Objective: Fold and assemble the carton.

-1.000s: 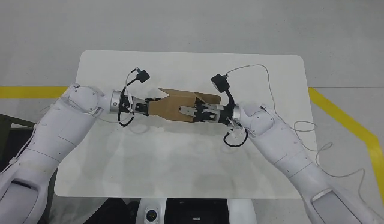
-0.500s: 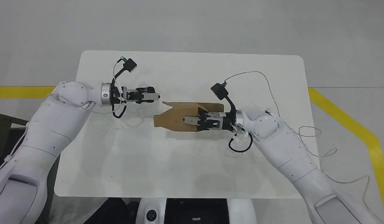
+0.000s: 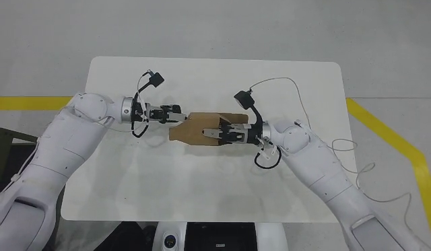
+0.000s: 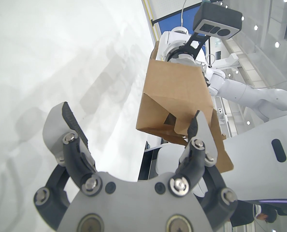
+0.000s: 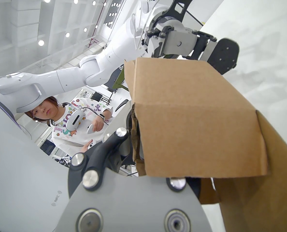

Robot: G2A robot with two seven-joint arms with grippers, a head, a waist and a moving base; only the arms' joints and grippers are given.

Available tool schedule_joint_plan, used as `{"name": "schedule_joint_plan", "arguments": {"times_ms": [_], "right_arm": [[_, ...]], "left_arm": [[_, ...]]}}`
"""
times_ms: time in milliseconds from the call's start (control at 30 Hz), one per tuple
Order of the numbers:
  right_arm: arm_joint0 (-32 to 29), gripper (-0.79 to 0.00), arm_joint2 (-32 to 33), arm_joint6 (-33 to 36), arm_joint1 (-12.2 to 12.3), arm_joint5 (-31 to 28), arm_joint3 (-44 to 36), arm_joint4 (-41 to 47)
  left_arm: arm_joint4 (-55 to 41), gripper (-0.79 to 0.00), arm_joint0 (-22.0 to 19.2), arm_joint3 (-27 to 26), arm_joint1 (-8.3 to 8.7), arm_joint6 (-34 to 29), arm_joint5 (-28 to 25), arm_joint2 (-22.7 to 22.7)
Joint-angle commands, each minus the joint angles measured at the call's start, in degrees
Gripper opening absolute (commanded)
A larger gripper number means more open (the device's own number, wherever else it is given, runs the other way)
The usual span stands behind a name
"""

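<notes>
With my right gripper [image 3: 215,134] clamping the carton [image 3: 194,128], my open left gripper [image 3: 178,112] must next press its end flap [image 4: 155,119] shut, I reckon.

One carton [image 3: 192,131], one table [image 3: 215,190], two grippers: left gripper [image 3: 180,114], right gripper [image 3: 214,134]; loose flaps [image 4: 220,150] perhaps two.

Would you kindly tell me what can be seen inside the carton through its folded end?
Between the folded flaps of the carton a small gap shows only darkness; the flaps cover the rest of the inside.
</notes>
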Motion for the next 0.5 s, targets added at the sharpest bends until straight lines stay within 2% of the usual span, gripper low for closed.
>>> {"name": "schedule_joint_plan", "arguments": {"times_ms": [0,467], "right_arm": [[0.1,-0.785,-0.2,-0.1,-0.1,-0.1,-0.3,0.2],[1.2,-0.785,-0.8,0.0,-0.9,-0.9,1.0,0.5]], "left_arm": [[0.0,0.0,0.2,-0.4,0.03,-0.1,0.1,0.1],[0.1,0.0,0.0,-0.9,0.11,-0.2,0.2,0.2]]}}
